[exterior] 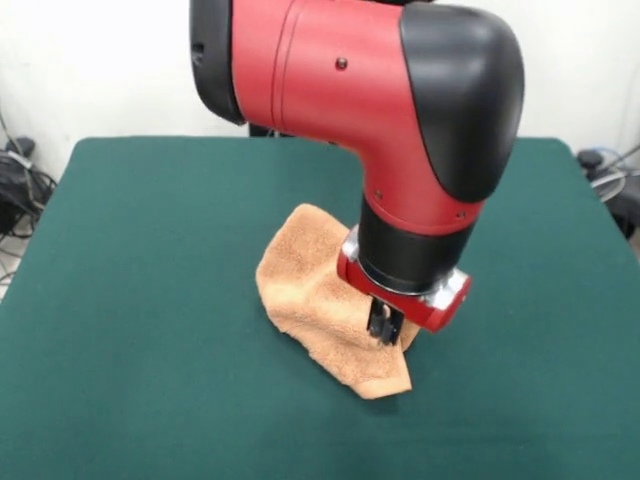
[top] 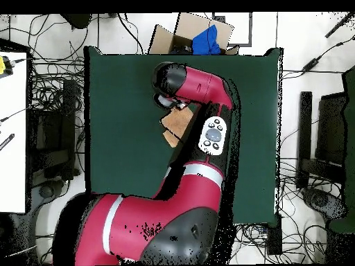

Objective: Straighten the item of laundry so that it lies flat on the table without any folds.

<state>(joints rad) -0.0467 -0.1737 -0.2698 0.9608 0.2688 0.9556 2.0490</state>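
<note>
**Hand down on the crumpled towel, mid-counter**

Here we are at the green counter, and the red arm is bent right over, its hand planted low on the right side of the peach-orange towel. From the front, the black fingertips poke out under the red wrist collar and seem to be touching or buried in the cloth. They are closed, but whether they are pinched together on a fold, I cannot tell; the collar hides too much.

The towel sits near the middle of the counter, and it is far from flat. It's bunched into a rumpled wedge: a rounded hump at the far left, tapering to a corner pointing toward the near right, just below the hand. From overhead only a small patch of it peeks out beside the arm, which covers the rest.

How will it handle? Terry cloth, so soft, light and limp, by my reckoning. It will drape and drag, not slide as one piece, and the felt-like top will likely cling to it. A pinch at a hemmed edge or that near corner looks the best hold; pulling outward from there should open the folds. Grab the middle and it would only bunch more.
</note>
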